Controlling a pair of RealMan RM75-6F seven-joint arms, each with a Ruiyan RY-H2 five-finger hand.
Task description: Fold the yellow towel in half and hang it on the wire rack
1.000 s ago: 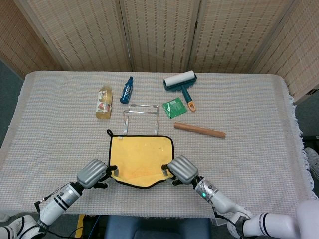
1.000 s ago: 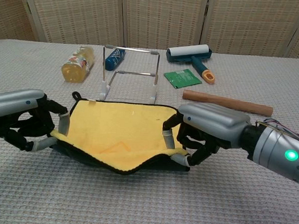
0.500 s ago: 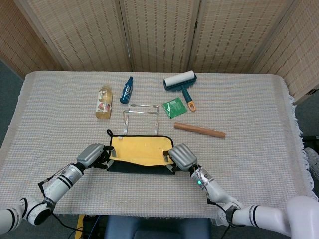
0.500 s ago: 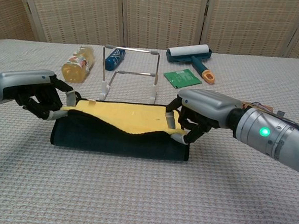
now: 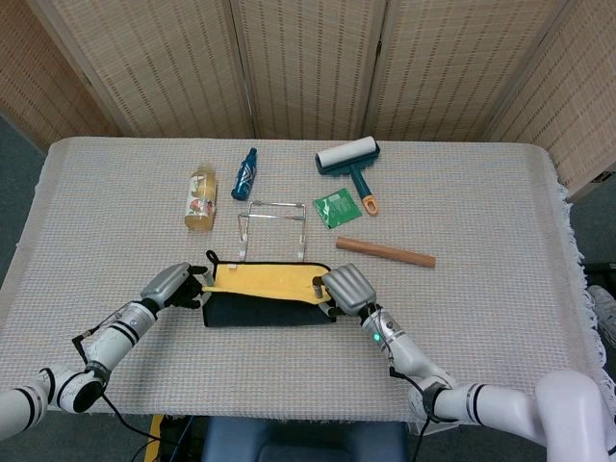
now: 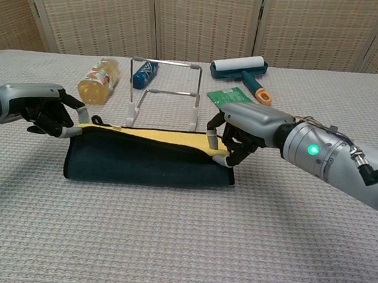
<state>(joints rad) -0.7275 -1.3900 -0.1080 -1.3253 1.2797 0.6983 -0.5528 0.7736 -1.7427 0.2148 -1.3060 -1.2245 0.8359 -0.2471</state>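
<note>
Towel point(image 5: 268, 294): folded over, long axis left-right, fold edge nearest robot.
Left hand point(image 5: 171, 285): pinches left corner.
Right hand point(image 5: 345, 289): pinches right corner.
Rack point(image 5: 273, 227): upright, just behind.

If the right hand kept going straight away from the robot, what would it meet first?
Probably the wooden rod, just beyond the right hand pinching the yellow towel; depth is unclear.

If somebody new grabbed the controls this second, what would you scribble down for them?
Left hand pinches the yellow towel's left corner; right hand pinches its right corner.
The towel lies on the table, near edge carried over toward the far edge, dark underside up, yellow strip showing.
The wire rack stands just behind it, bare.
Done: fold nearly complete.
Left: finish aligning edges, lift, hang on rack.
</note>
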